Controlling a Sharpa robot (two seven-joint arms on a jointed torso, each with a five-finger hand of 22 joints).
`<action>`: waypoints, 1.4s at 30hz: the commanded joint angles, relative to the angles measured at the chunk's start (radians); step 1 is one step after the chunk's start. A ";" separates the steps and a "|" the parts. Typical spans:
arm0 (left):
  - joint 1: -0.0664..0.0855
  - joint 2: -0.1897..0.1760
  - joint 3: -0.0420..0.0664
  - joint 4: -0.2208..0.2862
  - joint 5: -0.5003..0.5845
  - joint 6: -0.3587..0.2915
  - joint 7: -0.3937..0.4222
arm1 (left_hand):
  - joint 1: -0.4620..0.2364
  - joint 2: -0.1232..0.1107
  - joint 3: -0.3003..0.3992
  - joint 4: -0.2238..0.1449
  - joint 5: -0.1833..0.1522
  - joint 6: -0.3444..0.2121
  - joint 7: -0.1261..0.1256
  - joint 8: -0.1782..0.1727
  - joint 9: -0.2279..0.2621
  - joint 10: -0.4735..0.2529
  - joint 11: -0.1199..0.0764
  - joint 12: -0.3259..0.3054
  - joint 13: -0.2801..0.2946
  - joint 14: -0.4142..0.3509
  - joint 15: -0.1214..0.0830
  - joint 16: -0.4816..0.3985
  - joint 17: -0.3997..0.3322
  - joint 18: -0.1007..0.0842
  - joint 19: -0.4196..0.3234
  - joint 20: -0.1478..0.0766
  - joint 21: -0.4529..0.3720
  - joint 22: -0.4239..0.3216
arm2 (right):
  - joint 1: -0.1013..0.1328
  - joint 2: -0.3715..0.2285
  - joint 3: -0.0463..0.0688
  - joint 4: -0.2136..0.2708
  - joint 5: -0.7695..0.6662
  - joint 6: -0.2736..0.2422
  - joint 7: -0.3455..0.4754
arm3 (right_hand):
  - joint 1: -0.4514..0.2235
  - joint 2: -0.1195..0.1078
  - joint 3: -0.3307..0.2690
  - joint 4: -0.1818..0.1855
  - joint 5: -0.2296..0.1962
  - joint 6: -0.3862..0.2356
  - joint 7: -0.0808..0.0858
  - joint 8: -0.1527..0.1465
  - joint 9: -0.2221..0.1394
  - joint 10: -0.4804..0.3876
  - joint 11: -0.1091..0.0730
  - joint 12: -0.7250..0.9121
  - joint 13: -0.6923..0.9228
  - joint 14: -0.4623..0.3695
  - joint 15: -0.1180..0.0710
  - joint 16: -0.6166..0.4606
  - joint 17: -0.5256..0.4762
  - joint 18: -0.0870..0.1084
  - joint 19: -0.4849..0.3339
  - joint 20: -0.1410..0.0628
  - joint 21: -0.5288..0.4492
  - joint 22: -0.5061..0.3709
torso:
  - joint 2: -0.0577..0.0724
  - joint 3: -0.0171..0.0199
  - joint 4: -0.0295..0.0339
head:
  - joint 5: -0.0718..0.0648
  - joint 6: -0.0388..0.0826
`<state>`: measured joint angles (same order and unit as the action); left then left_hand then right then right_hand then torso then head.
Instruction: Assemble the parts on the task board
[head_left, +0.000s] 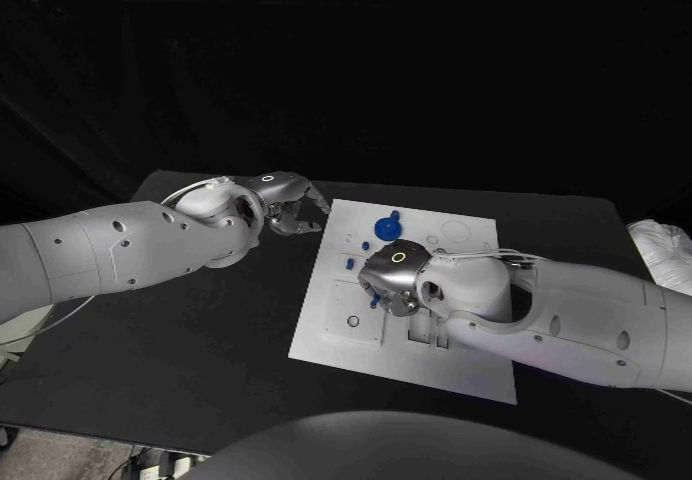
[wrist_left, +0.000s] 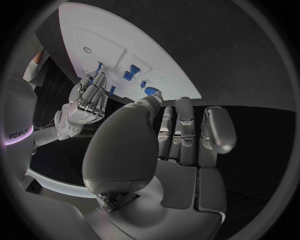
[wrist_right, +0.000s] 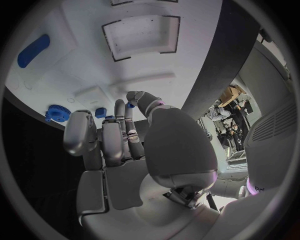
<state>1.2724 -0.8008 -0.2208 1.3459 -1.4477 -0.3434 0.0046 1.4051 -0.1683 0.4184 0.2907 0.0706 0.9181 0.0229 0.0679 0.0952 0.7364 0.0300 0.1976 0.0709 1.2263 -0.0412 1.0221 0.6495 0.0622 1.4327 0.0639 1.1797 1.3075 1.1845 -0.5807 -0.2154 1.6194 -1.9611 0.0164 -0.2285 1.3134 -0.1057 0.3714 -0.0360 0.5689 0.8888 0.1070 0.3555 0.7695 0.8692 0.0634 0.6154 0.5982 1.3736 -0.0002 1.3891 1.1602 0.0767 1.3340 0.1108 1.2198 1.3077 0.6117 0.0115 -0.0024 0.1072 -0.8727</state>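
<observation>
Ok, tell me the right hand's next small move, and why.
Probably lower the right hand a little to seat its part. In the right wrist view it pinches a small blue part at its fingertips just over the board; whether the part already touches the board I cannot tell. The left hand is beside the board's edge, holding nothing.

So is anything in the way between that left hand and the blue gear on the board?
Nothing visible. The left hand hovers over bare table beside the board's edge, holding nothing. The gear sits just inside that edge with open board between. The right hand works farther in, not across that path.
</observation>
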 joint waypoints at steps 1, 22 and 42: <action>0.000 0.001 0.001 0.002 0.005 0.010 0.000 | 0.011 -0.001 0.006 0.000 0.002 -0.003 0.000 -0.004 -0.001 0.000 0.009 0.005 -0.002 -0.004 0.000 -0.007 -0.001 0.014 -0.005 0.003 -0.003 0.161 | -0.003 0.001 -0.001 0.002 -0.011 0.014 0.006 | -0.001 -0.005 0.002 -0.006 -0.003 -0.007 0.001 -0.003 0.001 -0.008 0.003 0.004 0.001 -0.004 0.001 -0.006 0.000 0.010 -0.005 -0.001 -0.005 0.148 | 0.000 0.0009 0.0011 | 0.002 0.000; 0.000 0.003 0.001 0.000 0.005 0.015 -0.001 | 0.011 -0.001 0.006 0.000 0.002 -0.003 0.000 -0.004 -0.001 0.000 0.009 0.005 -0.002 -0.004 0.000 -0.007 -0.001 0.014 -0.005 0.003 -0.003 0.161 | -0.011 0.002 -0.001 0.003 -0.006 0.016 0.021 | 0.004 -0.005 0.007 -0.013 -0.004 -0.009 0.001 -0.007 0.003 -0.011 0.003 0.005 0.005 -0.007 0.001 -0.009 -0.006 0.011 -0.008 -0.001 -0.009 0.147 | 0.000 0.0005 0.0000 | 0.000 0.000; -0.001 0.004 0.001 -0.002 0.005 0.026 -0.011 | 0.018 0.000 0.007 -0.001 0.004 -0.005 0.001 -0.004 -0.002 0.001 0.012 0.006 -0.002 -0.006 0.002 -0.008 -0.006 0.015 -0.006 0.005 -0.004 0.161 | -0.014 0.005 -0.002 -0.002 0.005 0.021 0.024 | -0.001 -0.006 0.016 -0.019 -0.012 -0.027 0.001 -0.026 0.002 -0.026 0.008 0.004 0.014 -0.010 0.005 -0.011 -0.010 0.011 -0.011 0.001 -0.013 0.146 | 0.000 0.0005 -0.0009 | 0.001 0.000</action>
<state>1.2715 -0.7988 -0.2209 1.3428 -1.4461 -0.3326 -0.0012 1.4129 -0.1684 0.4184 0.2907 0.0706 0.9182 0.0228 0.0679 0.0944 0.7364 0.0371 0.1976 0.0702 1.2263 -0.0412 1.0171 0.6445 0.0622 1.4290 0.0676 1.1797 1.3073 1.1721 -0.5765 -0.2165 1.6192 -1.9553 0.0176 -0.2100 1.3135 -0.1056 0.3855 -0.0500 0.5597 0.8690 0.1086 0.3361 0.7740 0.8499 0.0700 0.6154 0.6111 1.3699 0.0035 1.3853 1.1510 0.0767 1.3269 0.1108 1.2101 1.3076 0.6116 0.0119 -0.0026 0.1077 -0.8727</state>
